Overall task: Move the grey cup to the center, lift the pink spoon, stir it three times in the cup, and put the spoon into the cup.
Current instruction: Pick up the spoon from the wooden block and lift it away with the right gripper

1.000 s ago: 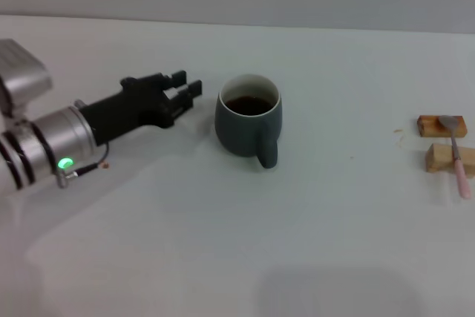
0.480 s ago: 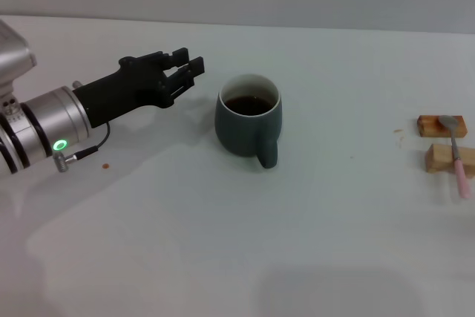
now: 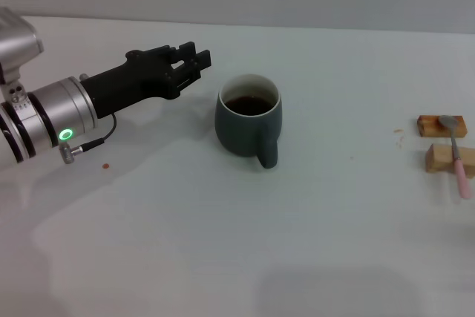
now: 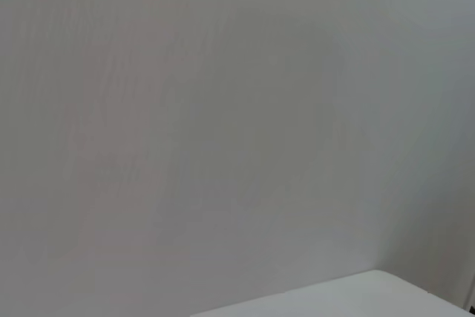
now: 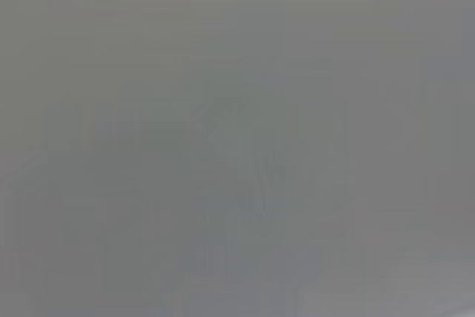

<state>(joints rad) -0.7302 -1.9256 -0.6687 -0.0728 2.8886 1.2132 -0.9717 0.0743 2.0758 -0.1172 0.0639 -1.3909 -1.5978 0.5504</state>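
Two tan wooden blocks (image 3: 443, 141) sit at the far right of my head view, one behind the other, and the pink spoon (image 3: 455, 151) lies across them with its silver bowl on the farther block and its pale pink handle running toward me past the nearer one. Nothing stands between those blocks and the grey cup (image 3: 249, 117), which is upright near the middle of the surface (image 3: 223, 243), well apart from the spoon, with dark brown liquid inside its white interior and its loop handle turned toward me. My left hand (image 3: 194, 62) hangs above the surface just to the left of the cup and slightly behind it, not touching it; its black fingers (image 3: 187, 58) point toward the cup and are held slightly apart with nothing between them. A green light glows on the silver wrist section behind the hand, and a thin cable loops beneath it. I see a small brownish speck on the surface below the left arm and another faint mark just left of the blocks. My right hand is not in sight. No writing or label is readable anywhere. The surface is plain, pale and matte, meeting a grey wall behind. My left wrist camera shows only that blank wall and a sliver of the surface's edge; the right wrist camera shows featureless grey.
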